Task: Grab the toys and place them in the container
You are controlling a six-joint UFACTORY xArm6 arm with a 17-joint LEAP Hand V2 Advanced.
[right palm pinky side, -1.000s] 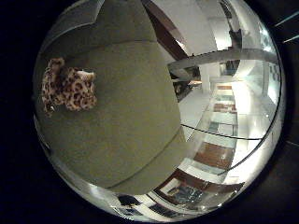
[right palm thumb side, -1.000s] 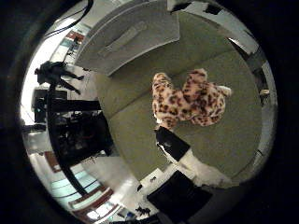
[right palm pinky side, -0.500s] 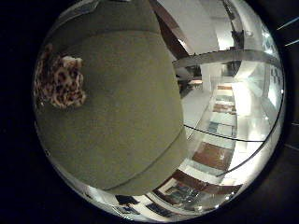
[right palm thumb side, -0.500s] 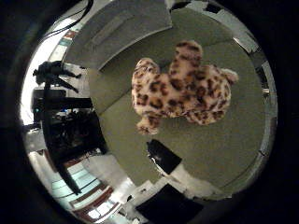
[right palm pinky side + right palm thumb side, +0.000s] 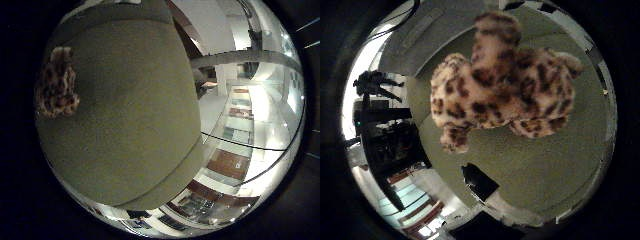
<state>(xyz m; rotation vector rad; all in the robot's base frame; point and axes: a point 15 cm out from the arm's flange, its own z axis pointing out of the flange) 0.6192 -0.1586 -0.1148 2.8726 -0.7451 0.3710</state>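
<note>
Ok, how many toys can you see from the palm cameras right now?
1: a leopard-spotted plush toy lying on the green surface, close under the palm. Both palm views show this same toy. Others may lie outside these views, and no container is clearly visible.

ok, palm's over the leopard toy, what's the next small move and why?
Probably keep lowering the palm straight onto the leopard plush toy, then curl the fingers round it. It fills much of the thumb side view, so it is close, and it lies free on the green mat with nothing touching it. Only one finger shows, not yet round the toy, so the grasp itself cannot be judged yet.
</note>
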